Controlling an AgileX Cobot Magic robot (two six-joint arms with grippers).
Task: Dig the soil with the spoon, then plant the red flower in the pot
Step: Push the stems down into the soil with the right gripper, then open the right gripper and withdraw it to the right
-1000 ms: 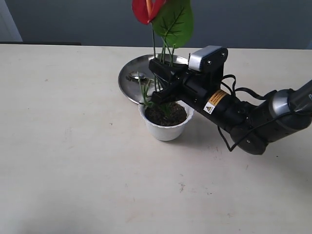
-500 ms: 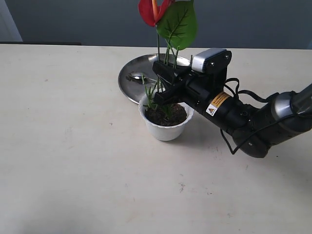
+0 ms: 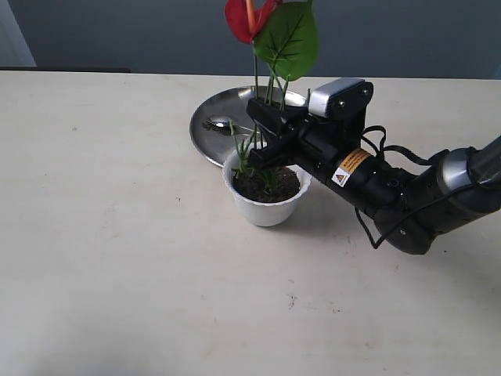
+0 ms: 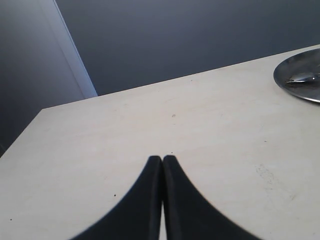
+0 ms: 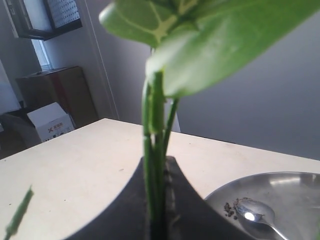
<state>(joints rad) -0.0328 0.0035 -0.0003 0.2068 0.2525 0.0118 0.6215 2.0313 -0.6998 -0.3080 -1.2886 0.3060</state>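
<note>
Stems of the red flower (image 3: 270, 31) stand near upright, clenched in the right gripper (image 3: 264, 145) directly over the soil (image 3: 266, 184) in the white pot (image 3: 266, 205) — the coming move is likely straight down. The spoon (image 3: 221, 124) lies on the steel plate (image 3: 205, 135) behind. Left gripper (image 4: 162, 165) — closed, empty, well apart. The arm's yellow warning label (image 3: 348, 164) is unreadable.

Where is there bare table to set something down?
Bare table stretches left of the pot and across the whole near side. It is crowded behind the pot, where the steel plate, the spoon and the right hand holding the flower sit.
</note>
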